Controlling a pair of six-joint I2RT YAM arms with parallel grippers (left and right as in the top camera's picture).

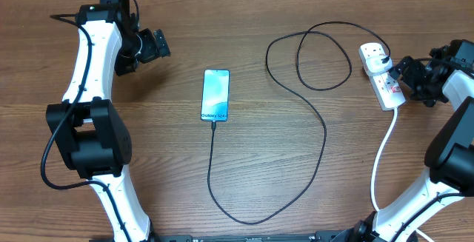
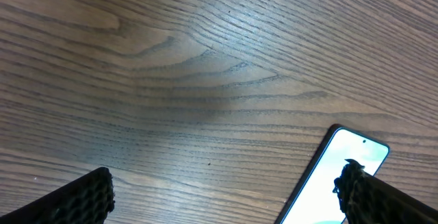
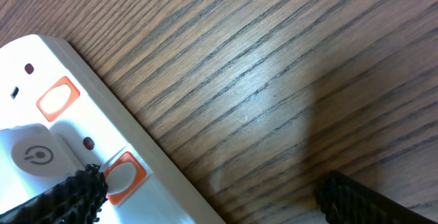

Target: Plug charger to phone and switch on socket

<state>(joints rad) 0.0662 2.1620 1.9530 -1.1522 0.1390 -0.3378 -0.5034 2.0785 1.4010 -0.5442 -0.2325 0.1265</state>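
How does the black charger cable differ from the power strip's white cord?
The charger cable is thin and black; the white cord is thicker. The charger cable loops widely to the phone; the white cord only bends gently. Both start at the power strip.

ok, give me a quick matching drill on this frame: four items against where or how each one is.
Items: 1 phone; 2 cable; 3 power strip; 4 left end effector.
States: A open, left of the phone; B white, far right; C centre, screen lit; D black, looping.
Pairs: 1-C; 2-D; 3-B; 4-A.
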